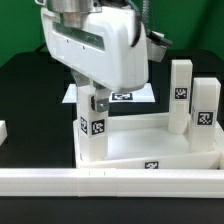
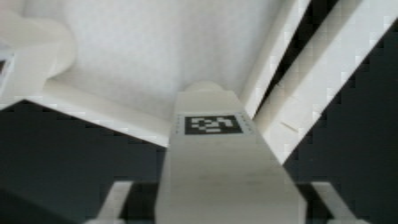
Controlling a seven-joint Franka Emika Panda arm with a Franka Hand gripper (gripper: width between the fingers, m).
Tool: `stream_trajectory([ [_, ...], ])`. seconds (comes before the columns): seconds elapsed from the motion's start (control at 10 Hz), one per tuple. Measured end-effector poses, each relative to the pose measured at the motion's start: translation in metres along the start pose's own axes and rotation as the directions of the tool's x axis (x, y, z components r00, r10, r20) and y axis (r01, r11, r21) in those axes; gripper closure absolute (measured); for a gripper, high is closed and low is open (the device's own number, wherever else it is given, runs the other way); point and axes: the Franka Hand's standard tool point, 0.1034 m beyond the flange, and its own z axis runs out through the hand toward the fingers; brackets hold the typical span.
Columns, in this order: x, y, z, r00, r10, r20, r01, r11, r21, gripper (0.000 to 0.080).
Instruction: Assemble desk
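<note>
The desk's tabletop (image 1: 160, 142) is a white tray with a raised rim, lying at the exterior view's right of centre. Two white block legs (image 1: 181, 93) (image 1: 205, 112) stand upright on its far right side. A third tagged leg (image 1: 93, 130) stands upright at its near left corner. My gripper (image 1: 92, 101) straddles the top of this leg. In the wrist view the leg (image 2: 215, 150) runs between my fingers (image 2: 121, 200), with a dark finger pad against it on each side, and the gripper (image 2: 221, 198) is closed on the leg. The tabletop's inside (image 2: 160, 40) lies beyond the leg.
A long white rail (image 1: 100, 181) runs across the front of the table. The marker board (image 1: 140, 97) lies behind the tabletop, mostly hidden by the arm. A small white part (image 1: 3, 130) sits at the exterior view's left edge. The table top is black.
</note>
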Motion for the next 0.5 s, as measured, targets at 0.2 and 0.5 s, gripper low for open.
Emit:
stream_trajectory([
  [0.2, 0.0005, -0.0005, 0.0001, 0.994, 0.111, -0.002, -0.111, 0.994, 0.002, 0.0511],
  [0.5, -0.0007, -0.0008, 0.0005, 0.989, 0.150, -0.001, -0.150, 0.989, 0.001, 0.0409],
])
